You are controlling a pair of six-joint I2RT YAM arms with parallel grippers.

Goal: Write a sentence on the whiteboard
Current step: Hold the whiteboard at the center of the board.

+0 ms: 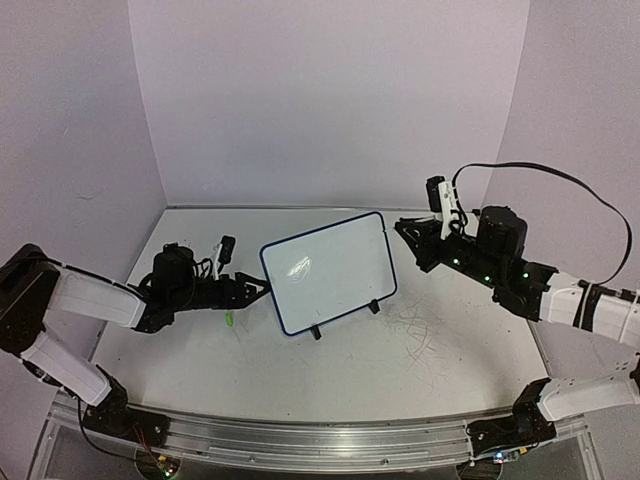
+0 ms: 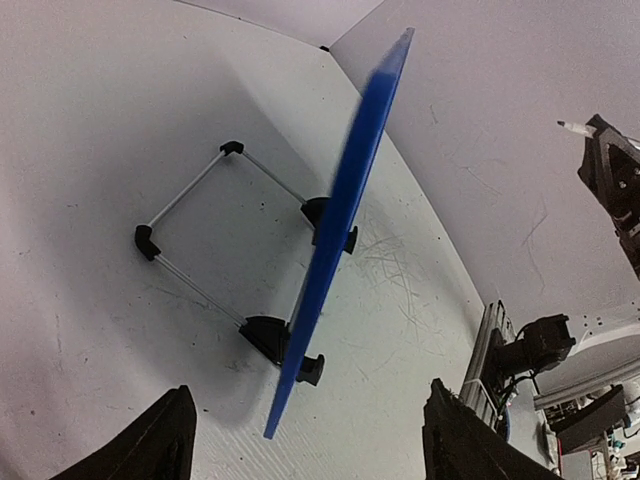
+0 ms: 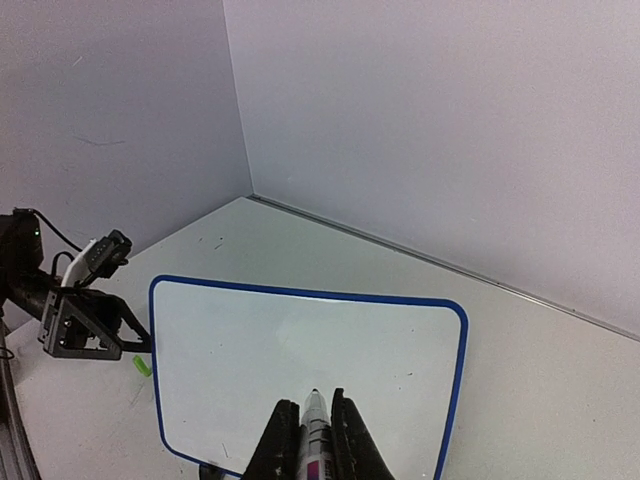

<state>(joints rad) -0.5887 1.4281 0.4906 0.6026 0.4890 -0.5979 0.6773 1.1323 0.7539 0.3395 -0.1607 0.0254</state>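
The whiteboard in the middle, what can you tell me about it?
The whiteboard is a small white rectangle with rounded corners and a thin blue frame, its surface blank apart from glare. It stands tilted back on two black feet and a wire stand on the table. One short edge lies inside the open left tool; contact cannot be told.
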